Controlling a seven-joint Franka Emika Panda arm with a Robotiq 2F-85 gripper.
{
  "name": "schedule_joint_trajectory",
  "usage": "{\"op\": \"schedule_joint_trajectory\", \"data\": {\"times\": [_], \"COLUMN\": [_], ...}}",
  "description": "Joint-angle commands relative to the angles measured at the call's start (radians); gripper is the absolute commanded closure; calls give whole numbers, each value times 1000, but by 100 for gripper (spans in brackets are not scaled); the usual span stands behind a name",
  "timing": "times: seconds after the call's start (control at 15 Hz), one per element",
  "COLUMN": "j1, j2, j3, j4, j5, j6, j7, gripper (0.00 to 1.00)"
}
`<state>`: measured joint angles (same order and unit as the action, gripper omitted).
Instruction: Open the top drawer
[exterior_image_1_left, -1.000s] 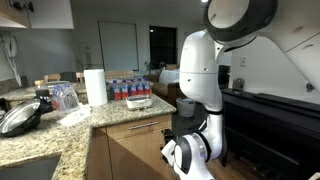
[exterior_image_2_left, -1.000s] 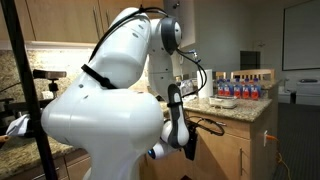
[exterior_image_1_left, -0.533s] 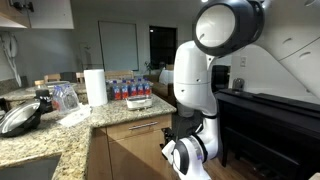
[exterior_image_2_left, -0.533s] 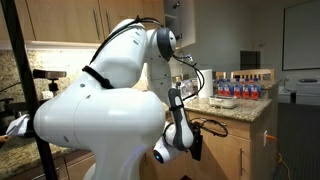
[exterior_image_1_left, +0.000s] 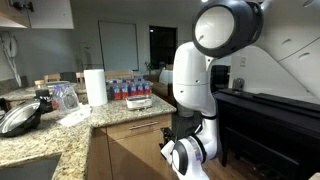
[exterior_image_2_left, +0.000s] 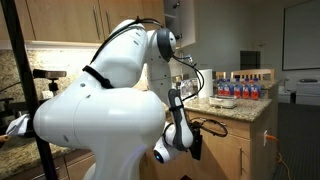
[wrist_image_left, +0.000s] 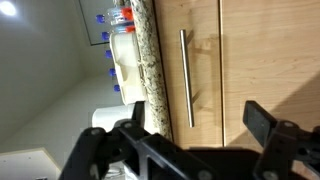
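Hanging low, arm (exterior_image_1_left: 192, 80) aims spread claw (wrist_image_left: 195, 135) at top drawer (wrist_image_left: 205, 50).

On your counter (exterior_image_1_left: 60, 135) in an exterior view, the pan (exterior_image_1_left: 20, 118) lies at the left and the paper towel roll (exterior_image_1_left: 95, 85) stands farther back. The bottles (exterior_image_1_left: 130, 90) sit just right of the roll, and the arm (exterior_image_1_left: 205, 80) is right of them at the counter's end. The top drawer (exterior_image_1_left: 140, 128) lies directly under the counter edge, below the bottles. In your wrist view, which is turned sideways, the counter runs left of the drawer front. There one end of the handle (wrist_image_left: 185, 78) falls between the spread fingers of the gripper (wrist_image_left: 192, 112), touching neither.
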<state>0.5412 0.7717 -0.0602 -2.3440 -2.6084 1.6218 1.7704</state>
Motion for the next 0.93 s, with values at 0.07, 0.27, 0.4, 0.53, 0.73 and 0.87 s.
{"op": "schedule_joint_trajectory", "data": {"times": [0.07,0.27,0.4,0.53,0.73,0.87], "j1": [25,28,23,14,-12,-20], "j2": [107,172,202,222,237,248], "j3": [-2,-1,-4,-14,-17,-30], "j4": [109,200,266,335,435,499], "j5": [14,23,34,34,15,25], "j6": [-124,-153,-136,-110,-54,26], "j7": [-18,-39,-61,-84,-162,-224], "gripper": [0,0,0,0,0,0]}}
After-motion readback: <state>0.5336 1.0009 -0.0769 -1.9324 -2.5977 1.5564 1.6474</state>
